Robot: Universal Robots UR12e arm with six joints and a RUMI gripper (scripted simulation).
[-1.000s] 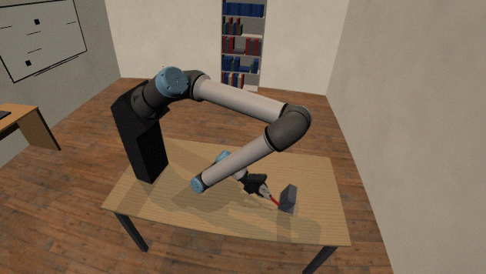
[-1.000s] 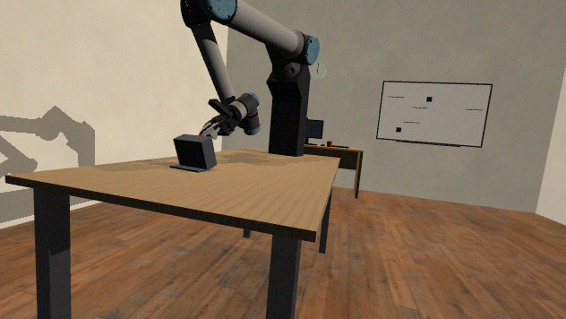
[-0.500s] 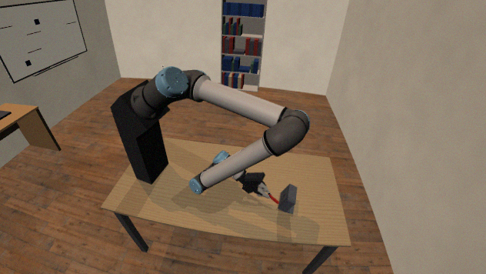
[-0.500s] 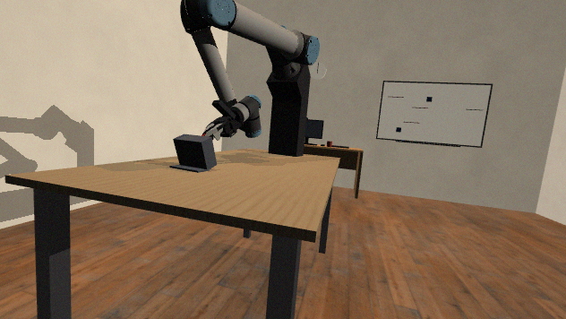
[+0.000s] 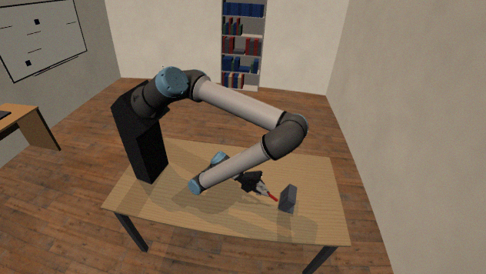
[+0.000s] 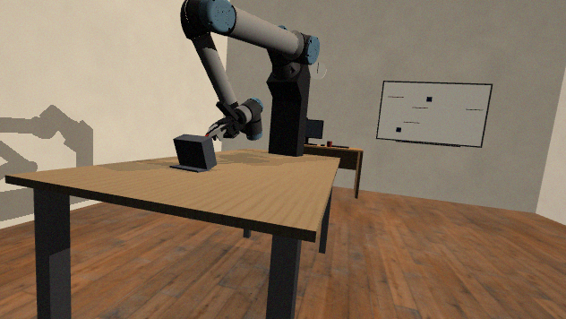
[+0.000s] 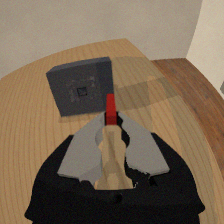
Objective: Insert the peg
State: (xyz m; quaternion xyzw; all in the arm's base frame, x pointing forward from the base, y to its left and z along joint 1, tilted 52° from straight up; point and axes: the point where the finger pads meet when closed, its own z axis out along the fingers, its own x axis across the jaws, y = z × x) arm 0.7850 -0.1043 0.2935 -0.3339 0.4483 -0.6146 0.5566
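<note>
My gripper [image 5: 264, 190] [image 6: 213, 130] [image 7: 111, 112] is shut on a red peg [image 5: 272, 197] [image 7: 110, 106], which sticks out past the fingertips. The dark grey sloped panel [image 5: 287, 198] [image 6: 193, 152] [image 7: 80, 91] stands on the wooden table [image 5: 215, 219] [image 6: 251, 188] [image 7: 30, 145]. In the wrist view a small square hole [image 7: 81, 92] shows in the panel's face. The peg tip is a short way off the panel's face and points to the right of the hole. In the exterior view the peg is mostly hidden behind the panel's top edge.
The black robot pedestal [image 5: 140, 142] [image 6: 287, 112] stands at the table's back corner. A bookshelf [image 5: 242, 42], a whiteboard [image 6: 433, 114] and a side desk [image 5: 23, 123] stand away from the table. The table's right edge [image 7: 165, 85] is close to the panel.
</note>
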